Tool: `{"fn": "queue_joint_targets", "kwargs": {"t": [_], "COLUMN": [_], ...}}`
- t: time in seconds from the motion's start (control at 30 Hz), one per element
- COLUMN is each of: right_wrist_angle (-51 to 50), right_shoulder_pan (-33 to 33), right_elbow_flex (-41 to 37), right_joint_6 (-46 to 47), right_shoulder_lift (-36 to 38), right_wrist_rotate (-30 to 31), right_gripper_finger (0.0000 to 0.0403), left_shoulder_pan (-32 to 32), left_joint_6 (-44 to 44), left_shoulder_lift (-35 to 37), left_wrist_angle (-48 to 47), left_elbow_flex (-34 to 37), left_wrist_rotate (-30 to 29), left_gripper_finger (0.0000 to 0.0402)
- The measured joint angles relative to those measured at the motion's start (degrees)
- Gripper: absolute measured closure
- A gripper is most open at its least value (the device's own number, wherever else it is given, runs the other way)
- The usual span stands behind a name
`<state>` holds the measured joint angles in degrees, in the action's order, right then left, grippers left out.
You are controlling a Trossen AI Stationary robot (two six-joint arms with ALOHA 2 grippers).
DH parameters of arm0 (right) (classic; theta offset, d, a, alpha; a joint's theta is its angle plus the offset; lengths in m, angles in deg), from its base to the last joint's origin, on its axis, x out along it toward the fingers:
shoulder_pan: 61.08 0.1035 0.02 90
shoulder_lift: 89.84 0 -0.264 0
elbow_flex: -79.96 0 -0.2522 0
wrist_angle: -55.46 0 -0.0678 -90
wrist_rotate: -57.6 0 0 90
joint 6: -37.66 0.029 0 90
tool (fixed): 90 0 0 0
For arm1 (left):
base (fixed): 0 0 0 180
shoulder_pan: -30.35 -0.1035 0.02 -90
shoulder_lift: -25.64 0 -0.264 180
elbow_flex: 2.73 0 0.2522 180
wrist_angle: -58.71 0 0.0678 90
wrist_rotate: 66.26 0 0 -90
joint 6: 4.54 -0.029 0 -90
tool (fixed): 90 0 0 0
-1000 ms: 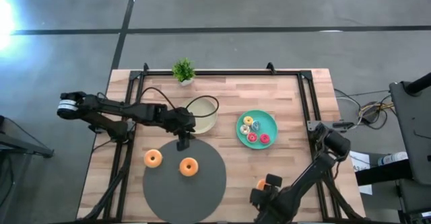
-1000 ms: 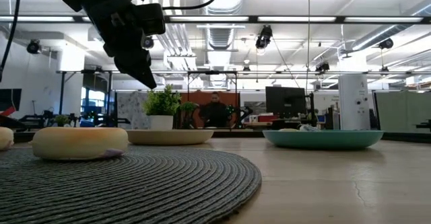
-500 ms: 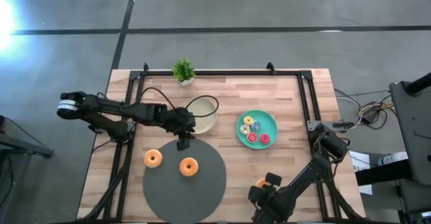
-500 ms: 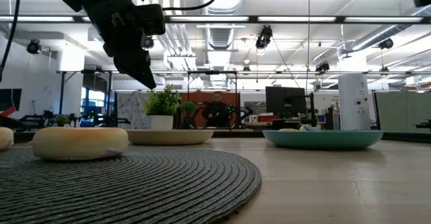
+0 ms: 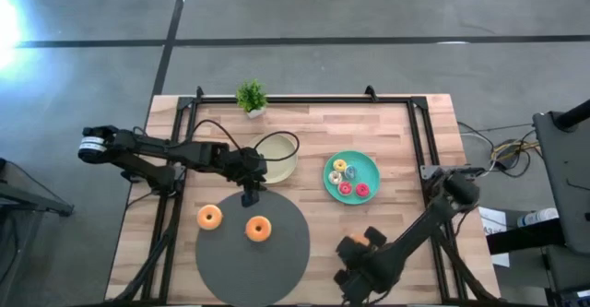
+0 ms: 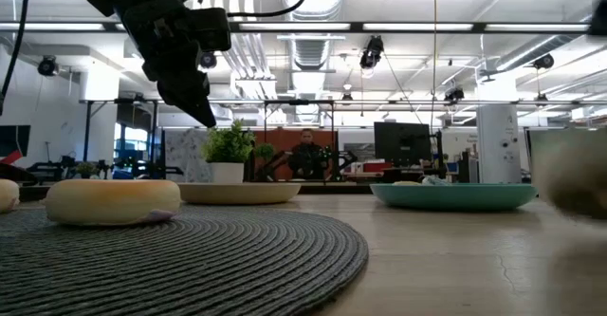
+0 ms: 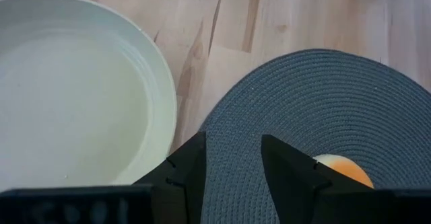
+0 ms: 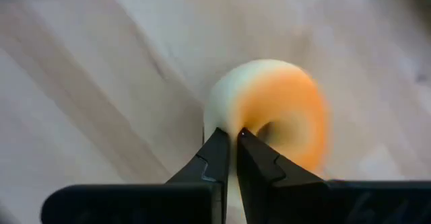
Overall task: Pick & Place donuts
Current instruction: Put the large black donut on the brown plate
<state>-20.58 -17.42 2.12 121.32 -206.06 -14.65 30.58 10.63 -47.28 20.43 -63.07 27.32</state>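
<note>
Over your wooden counter (image 5: 387, 127), the right end effector (image 8: 232, 150) pinches a donut (image 8: 279, 113) by its rim for carrying, while the left end effector (image 7: 232, 158) hovers open above the mat (image 7: 323, 103).

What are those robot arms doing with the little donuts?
The right end effector is shut on a donut near the table's front edge. The left end effector hangs open and empty between the beige plate and the dark mat. Two donuts sit on the mat; small ones fill the teal plate.
</note>
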Motion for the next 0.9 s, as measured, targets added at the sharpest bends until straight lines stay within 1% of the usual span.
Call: {"fn": "queue_joint_targets", "kwargs": {"t": [0.07, 0.17, 0.23, 0.3, 0.37, 0.4, 0.47, 0.57, 0.63, 0.67, 0.73, 0.83, 0.9], "right_wrist_angle": [-1.1, -2.3, -1.6, -0.2, 2.2, 4.2, 9.6, 22.1, 32.3, 37.9, 50.0, 66.5, 75.3], "right_shoulder_pan": [-0.3, -0.7, -0.8, -0.8, -1.0, -1.5, -3.7, -8.7, -11.8, -13.3, -16.0, -19.2, -20.6], "right_elbow_flex": [-0.2, -2.4, -5.3, -8.7, -12.4, -14.1, -17.5, -21.7, -24.3, -25.6, -27.7, -30.2, -31.4], "right_joint_6": [4.2, 13.5, 22.2, 31.3, 37.3, 39.1, 40.5, 38.7, 35.4, 32.8, 26.5, 16.1, 9.6], "right_shoulder_lift": [5.0, 13.3, 19.1, 24.8, 29.3, 30.7, 32.6, 33.9, 34.0, 33.8, 33.5, 32.5, 31.7], "right_wrist_rotate": [4.2, 14.2, 23.9, 35.2, 45.5, 49.6, 54.9, 58.8, 60.9, 61.8, 62.9, 63.4, 63.3], "right_gripper_finger": [0.0392, 0.0392, 0.0392, 0.0392, 0.0392, 0.0392, 0.0392, 0.0392, 0.0391, 0.0391, 0.0391, 0.0390, 0.0390], "left_shoulder_pan": [0.0, 0.1, 0.4, 1.2, 2.4, 3.2, 4.9, 7.8, 9.0, 9.2, 9.2, 8.9, 8.6], "left_joint_6": [-0.2, -1.4, -3.3, -5.4, -7.6, -8.7, -11.6, -18.0, -22.0, -23.3, -23.7, -21.9, -21.1], "left_shoulder_lift": [0.0, 0.0, 0.1, 0.7, 1.5, 2.0, 2.7, 2.8, 2.1, 1.7, 0.9, -0.4, -1.3], "left_wrist_angle": [0.1, 0.3, 2.3, 6.3, 12.4, 15.7, 21.5, 28.8, 33.6, 35.9, 37.5, 39.6, 41.4], "left_elbow_flex": [0.0, -0.3, -1.1, -1.5, -1.5, -1.5, -1.5, -1.3, -1.0, -1.0, -1.0, -1.0, -1.0], "left_wrist_rotate": [0.0, 0.0, -0.1, -1.5, -4.9, -7.5, -14.4, -26.5, -32.6, -34.1, -35.1, -36.0, -37.2], "left_gripper_finger": [0.0284, 0.0284, 0.0284, 0.0284, 0.0284, 0.0284, 0.0284, 0.0284, 0.0284, 0.0284, 0.0284, 0.0284, 0.0284]}}
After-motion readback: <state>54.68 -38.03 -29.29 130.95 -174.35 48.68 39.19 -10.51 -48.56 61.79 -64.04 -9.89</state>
